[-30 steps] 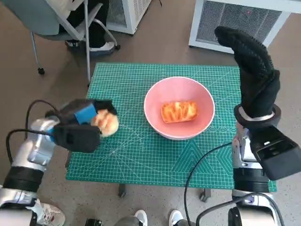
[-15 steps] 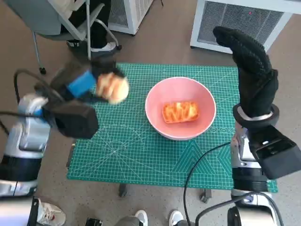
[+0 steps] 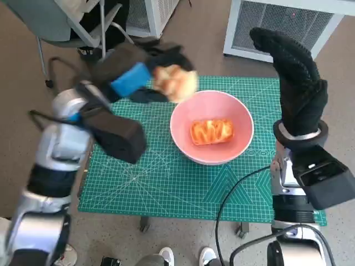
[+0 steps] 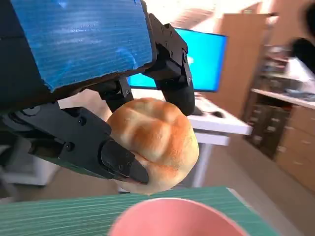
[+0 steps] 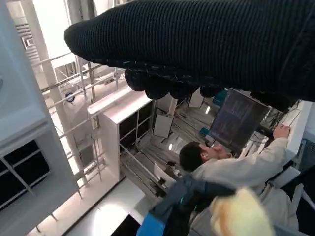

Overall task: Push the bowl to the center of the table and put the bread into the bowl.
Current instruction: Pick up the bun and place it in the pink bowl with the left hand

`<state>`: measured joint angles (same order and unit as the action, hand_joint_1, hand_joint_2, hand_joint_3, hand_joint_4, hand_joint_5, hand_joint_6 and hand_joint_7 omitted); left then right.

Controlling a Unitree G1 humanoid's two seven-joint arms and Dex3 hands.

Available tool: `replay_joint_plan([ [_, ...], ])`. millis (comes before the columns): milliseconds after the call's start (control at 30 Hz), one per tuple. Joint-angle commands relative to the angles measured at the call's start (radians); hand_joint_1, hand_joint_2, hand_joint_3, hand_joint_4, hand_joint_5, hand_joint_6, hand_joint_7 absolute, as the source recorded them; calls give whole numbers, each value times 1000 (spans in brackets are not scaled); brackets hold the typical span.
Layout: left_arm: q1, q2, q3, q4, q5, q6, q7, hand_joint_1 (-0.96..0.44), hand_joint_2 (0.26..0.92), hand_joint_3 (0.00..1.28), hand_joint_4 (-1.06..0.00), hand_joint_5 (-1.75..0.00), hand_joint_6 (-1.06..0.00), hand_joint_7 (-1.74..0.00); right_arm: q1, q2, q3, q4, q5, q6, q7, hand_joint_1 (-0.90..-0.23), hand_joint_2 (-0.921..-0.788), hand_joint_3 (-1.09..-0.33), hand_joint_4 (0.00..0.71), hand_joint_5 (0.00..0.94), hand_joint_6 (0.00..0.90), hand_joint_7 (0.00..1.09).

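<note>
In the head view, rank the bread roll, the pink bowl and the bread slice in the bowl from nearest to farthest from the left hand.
1. Bread roll: held in the left hand, just above the bowl's far-left rim.
2. Pink bowl: its rim lies right beside the roll, mid-table.
3. Bread slice: on the bowl's bottom, past the near rim.

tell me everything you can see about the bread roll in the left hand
The bread roll is a round bun, golden brown on top and paler at the sides, with shallow creases across its crust. It looks soft. The left hand holds it in the air, black fingers pressing it from opposite sides. In the head view it sits at the far left rim of the pink bowl, not yet inside and not touching it. A flatter orange-glazed bread already lies in the bowl.
</note>
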<state>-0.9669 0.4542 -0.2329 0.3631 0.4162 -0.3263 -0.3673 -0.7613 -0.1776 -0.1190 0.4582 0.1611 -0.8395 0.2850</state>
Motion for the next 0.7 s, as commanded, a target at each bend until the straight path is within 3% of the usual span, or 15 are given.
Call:
replay_joint_plan([
  [33,-63,-48,-34,102,-1,-51,4,3,920,52,-704,-1091,-648,-1200,15,-2,-4,-4,-4,1,-9,-606,-921,-683,306,1,40,617],
  [400,-154,-143,-102,379,5,-141,-24,2,920,102,-628,-1205,-607,-1213,30,-10,-11,-24,-24,-3,-32,-614,-921,-688,306,1,39,620],
  [467,-161,-148,-117,407,6,-134,-61,2,920,137,-593,-1239,-562,-1258,33,-11,-13,-27,-25,-4,-35,-610,-921,-690,306,1,39,620],
  [533,-168,-150,-134,421,8,-109,-115,1,921,265,-454,-1376,-408,-1418,35,-13,-14,-29,-24,-3,-37,-602,-921,-693,306,1,38,621],
  [567,-171,-151,-140,425,8,-97,-137,-19,908,253,-412,-1232,-364,-1282,36,-13,-15,-30,-23,-3,-38,-601,-921,-694,306,1,38,621],
  [600,-175,-153,-145,426,3,-77,-170,-47,906,203,-410,-906,-362,-970,37,-14,-15,-32,-22,-3,-39,-598,-921,-695,306,1,38,621],
  [700,-180,-158,-150,418,-12,-29,-247,-142,916,107,-426,-339,-401,-413,41,-15,-18,-36,-21,-2,-43,-594,-921,-696,306,1,38,621],
])
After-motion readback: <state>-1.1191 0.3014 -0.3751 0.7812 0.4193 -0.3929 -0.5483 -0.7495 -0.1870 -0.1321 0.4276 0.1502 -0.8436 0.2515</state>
